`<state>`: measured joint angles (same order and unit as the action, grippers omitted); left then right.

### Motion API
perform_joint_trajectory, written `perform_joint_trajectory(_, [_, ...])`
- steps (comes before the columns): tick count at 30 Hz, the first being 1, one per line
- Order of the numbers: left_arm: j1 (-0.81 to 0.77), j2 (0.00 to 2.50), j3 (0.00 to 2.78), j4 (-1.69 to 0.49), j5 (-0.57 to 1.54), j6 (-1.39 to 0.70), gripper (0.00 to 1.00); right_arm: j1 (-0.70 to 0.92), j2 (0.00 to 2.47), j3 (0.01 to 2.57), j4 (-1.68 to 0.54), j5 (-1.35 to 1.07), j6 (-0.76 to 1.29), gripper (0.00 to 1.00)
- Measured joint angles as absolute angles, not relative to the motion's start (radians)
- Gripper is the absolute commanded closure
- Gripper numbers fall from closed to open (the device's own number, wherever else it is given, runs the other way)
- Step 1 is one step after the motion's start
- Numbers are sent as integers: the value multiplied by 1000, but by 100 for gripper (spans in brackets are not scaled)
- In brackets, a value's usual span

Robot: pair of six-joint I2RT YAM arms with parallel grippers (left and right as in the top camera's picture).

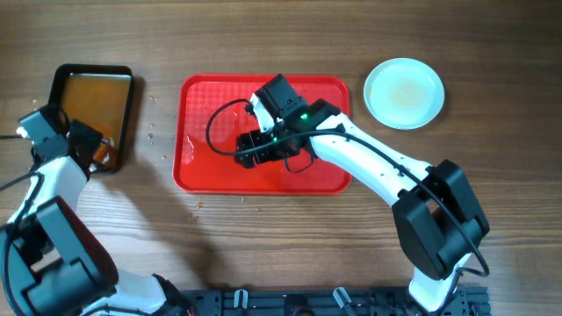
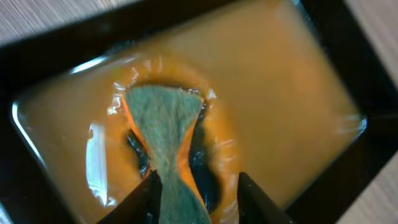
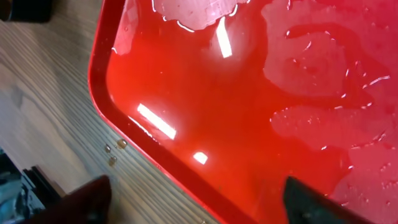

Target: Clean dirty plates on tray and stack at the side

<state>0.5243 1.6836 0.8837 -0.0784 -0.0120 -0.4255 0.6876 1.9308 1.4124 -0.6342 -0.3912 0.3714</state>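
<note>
**Tray looks bare, plates parked at 2 o'clock**

Only wet film is seen on the tray [image 1: 198, 88]; the plates [image 1: 404, 92] are sat off it, 2 o'clock from the nearer right gripper [image 3: 202, 199], jaws spread wide, nothing held; count can't be told; a sponge [image 2: 163, 124] is loose between the left gripper's opening jaws in the pan [image 1: 61, 79].

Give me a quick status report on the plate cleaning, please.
Left gripper opening around green sponge dipped in black pan. Right gripper open over wet red tray. Pale plate beside tray. Nothing obstructing.
</note>
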Motion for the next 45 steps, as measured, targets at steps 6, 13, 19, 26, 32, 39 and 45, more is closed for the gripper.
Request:
perform_joint_trajectory(6, [524,1665,883,-73,41,-426,18,688,1930,1412,-680,-387,358,2])
perform_joint_trajectory(13, [525,1136,901,-378,411,-467,0,688,1577,1416,-973,-185,350,1])
perform_joint_trajectory(19, [525,1020,893,-657,474,-478,0,688,1275,1405,-1224,-32,334,0])
perform_joint_trajectory(26, [525,1020,893,-659,477,-478,0,688,1291,1396,-1231,-17,334,0])
perform_joint_trajectory(32, [525,1020,893,-659,477,-478,0,688,1291,1396,-1239,-7,334,0])
perform_joint_trajectory(39, [525,1020,893,-657,477,-478,0,686,1274,1308,-876,91,202,0])
perform_joint_trajectory(45, [525,1020,892,-660,480,-479,0,501,1034,805,-412,-16,154,0])
